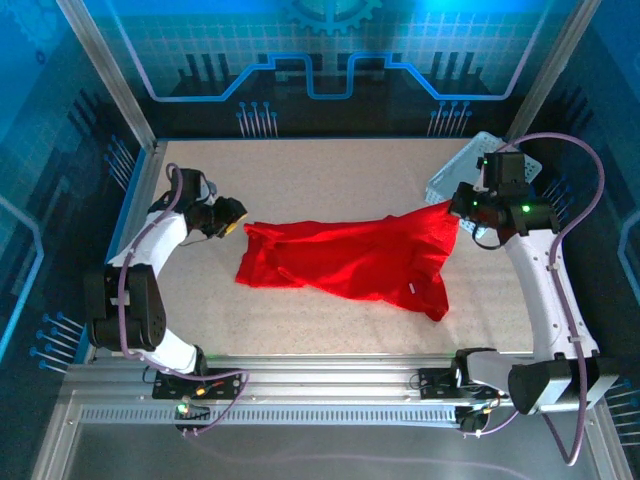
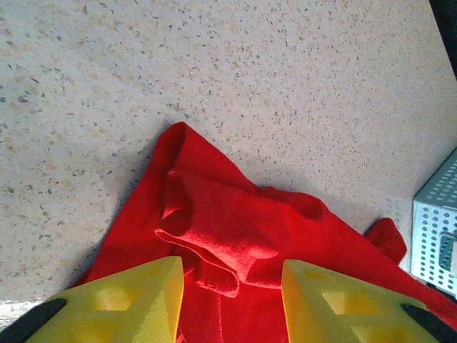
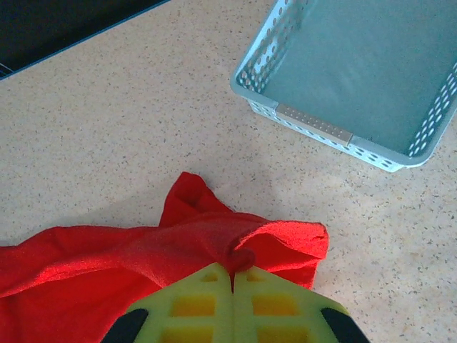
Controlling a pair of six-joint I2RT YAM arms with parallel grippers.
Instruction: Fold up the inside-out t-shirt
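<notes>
On the left, the left gripper (image 2: pixel 232 275) holds its yellow wedge fingers apart over a crumpled edge of the soft red t-shirt (image 1: pixel 350 258) — a wrinkled sprawl across the middle of the speckled table (image 1: pixel 330 170). On the right, the right gripper (image 3: pixel 233 275) is pinched together on a bunched fold — near the pale blue perforated basket (image 3: pixel 314 127).

The left arm (image 1: pixel 160 238) and right arm (image 1: pixel 540 275) are white shells with black joint blocks. A purple cable (image 1: pixel 121 285) runs along each, looping wider at 2 o'clock. Green lights (image 1: pixel 523 208) glow near the right wrist. The left hand (image 2: pixel 230 286) and right hand (image 3: pixel 233 286) have yellow wedge fingers (image 2: pixel 136 300) with recessed pockets, seemingly on black mounts.
</notes>
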